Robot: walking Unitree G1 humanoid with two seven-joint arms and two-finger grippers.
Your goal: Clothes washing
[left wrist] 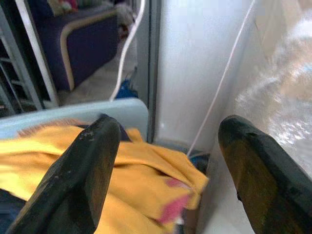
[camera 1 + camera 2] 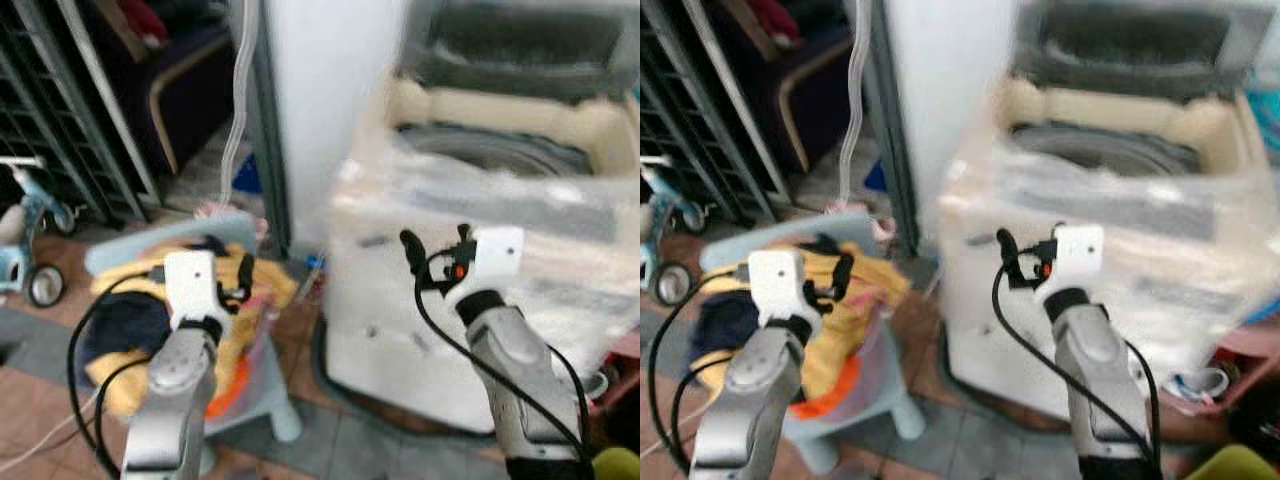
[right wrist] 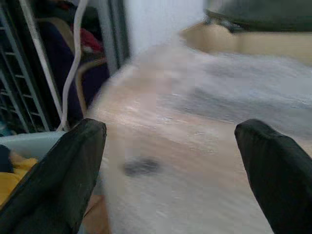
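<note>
**Both grippers raised and empty between the laundry chair and the washer**

A top-loading washing machine (image 2: 480, 300), wrapped in clear plastic film with its lid up, stands on the robot's right beside a white pillar (image 2: 320, 100). To its left a pale blue plastic chair (image 2: 265, 385) carries a heap of clothes (image 2: 240, 300), mostly yellow with dark blue and orange pieces. The left gripper (image 1: 163, 165) hangs above the yellow cloth, fingers spread wide and holding nothing. The right gripper (image 3: 170, 165) is lifted before the washer's front upper edge, fingers also wide apart and empty. A child's tricycle (image 2: 30, 250) stands at far left by a metal grille (image 2: 50, 110).
</note>
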